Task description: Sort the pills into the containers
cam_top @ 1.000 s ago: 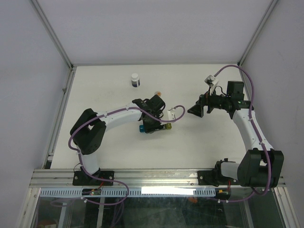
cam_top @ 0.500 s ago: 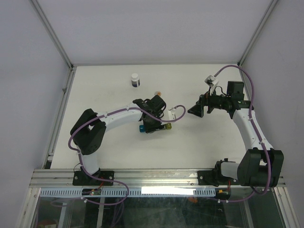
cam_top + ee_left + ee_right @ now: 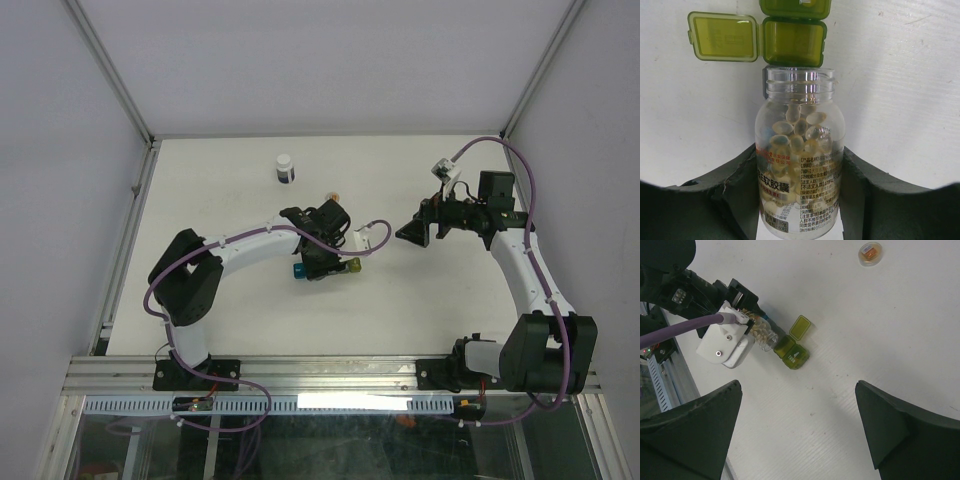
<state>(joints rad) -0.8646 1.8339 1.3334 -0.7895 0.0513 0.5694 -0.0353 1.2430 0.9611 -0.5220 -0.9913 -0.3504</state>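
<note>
Gripping a clear bottle [image 3: 800, 150] of pills [image 3: 800, 125] by the containers [image 3: 796, 356].
Left gripper [image 3: 800, 172] clamps the bottle, mouth at the open compartment [image 3: 794, 42]; right gripper [image 3: 797, 390] gapes wide, empty.

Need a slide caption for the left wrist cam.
Left pincer grips an uncapped clear bottle of pale pills, its mouth facing an open yellow-green compartment, lid flipped aside.

Bench [image 3: 420, 310]: white, matte, faintly scuffed, closed in on three sides.
Walls: plain pale grey panels, left [image 3: 50, 150], far [image 3: 330, 60] and right [image 3: 600, 100].
Frame: silver posts [image 3: 110, 70] slanting up from both far corners; silver rail [image 3: 330, 372] along the near edge.
Light: soft and even; one bright strip [image 3: 350, 402] glares just below the rail.
Near side: clear panel [image 3: 350, 445] under the rail.
</note>
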